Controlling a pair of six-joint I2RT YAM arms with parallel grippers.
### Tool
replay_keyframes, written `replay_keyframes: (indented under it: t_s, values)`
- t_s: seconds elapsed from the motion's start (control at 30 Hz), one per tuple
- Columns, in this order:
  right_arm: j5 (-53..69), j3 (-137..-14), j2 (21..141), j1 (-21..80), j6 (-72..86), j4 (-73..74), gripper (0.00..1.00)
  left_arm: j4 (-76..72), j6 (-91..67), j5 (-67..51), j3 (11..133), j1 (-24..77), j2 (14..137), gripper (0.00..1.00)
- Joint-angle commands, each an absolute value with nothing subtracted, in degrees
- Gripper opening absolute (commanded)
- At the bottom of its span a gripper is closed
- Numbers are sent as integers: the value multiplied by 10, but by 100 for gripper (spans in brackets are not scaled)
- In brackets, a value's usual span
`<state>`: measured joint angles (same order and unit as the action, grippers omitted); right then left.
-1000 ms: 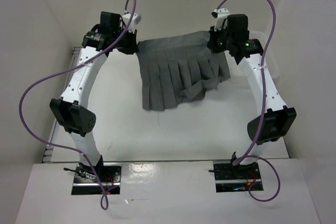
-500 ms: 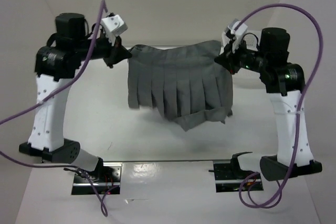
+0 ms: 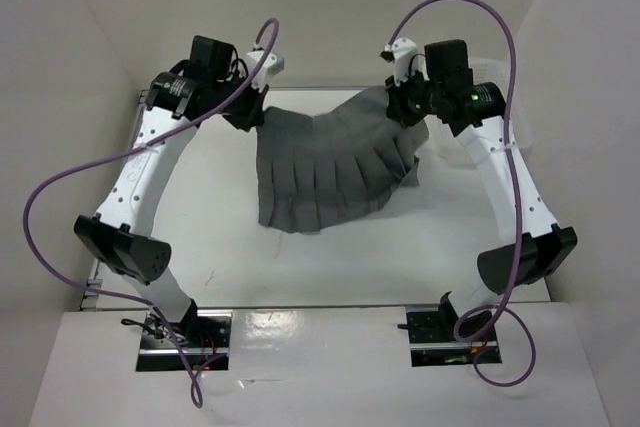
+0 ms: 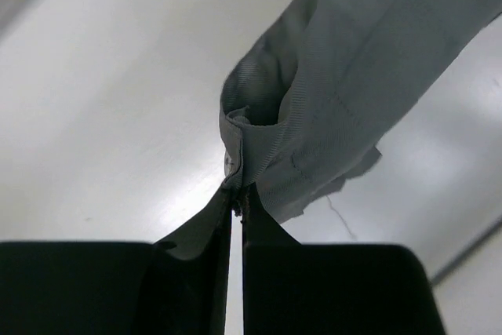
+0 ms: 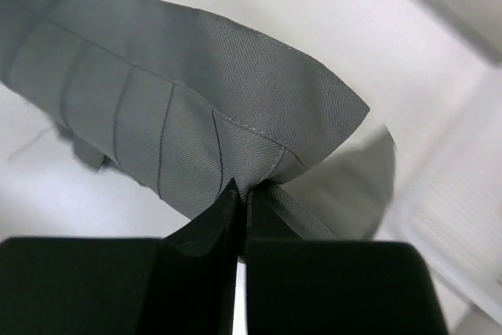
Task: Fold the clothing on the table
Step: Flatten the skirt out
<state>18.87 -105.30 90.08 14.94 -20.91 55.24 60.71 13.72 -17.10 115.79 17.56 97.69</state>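
Note:
The clothing [image 3: 325, 167], a grey pleated skirt, hangs stretched between both grippers over the far half of the white table [image 3: 330, 257]; its lower hem lies on the surface. My left gripper [image 3: 252, 115] is shut on the skirt's top left corner; the left wrist view shows bunched waistband fabric [image 4: 314, 107] pinched at the fingertips [image 4: 238, 192]. My right gripper [image 3: 400, 105] is shut on the top right corner, with the cloth [image 5: 196, 115] clamped between its fingertips [image 5: 241, 194].
White walls close in the table at the left, back and right. A white mesh basket [image 5: 459, 225] sits beside the right gripper, near the right wall. A metal rail [image 3: 140, 112] runs along the table's left edge.
Both arms first raised the skirt and drew it toward the near side, then lowered it, so the hem now lies on the table. Both grips held throughout.

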Motion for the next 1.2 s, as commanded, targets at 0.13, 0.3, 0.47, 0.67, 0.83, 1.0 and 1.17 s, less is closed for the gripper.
replay_keyframes:
  t_s: [0.13, 0.3, 0.47, 0.67, 0.83, 1.0, 1.17]
  values:
    - [250, -1200, 868, 146, -227, 609, 0, 571, 146, -175, 1214, 187, 901, 0]
    - [385, -1168, 849, 146, -350, 663, 0, 670, 226, -326, 1232, 187, 898, 0]
    - [5, -1061, 865, 146, -122, 430, 0, 525, 93, -11, 1150, 187, 914, 0]
    - [305, -1133, 864, 245, -374, 749, 0, 722, 264, -356, 1202, 199, 904, 0]
    - [102, -1075, 887, 265, -271, 620, 0, 674, 247, -279, 1185, 205, 896, 0]
    - [-142, -1097, 941, 265, -139, 455, 0, 553, 123, -25, 1172, 205, 948, 0]
    - [-301, -1214, 987, 265, -33, 401, 0, 481, -3, 67, 1226, 123, 949, 0]
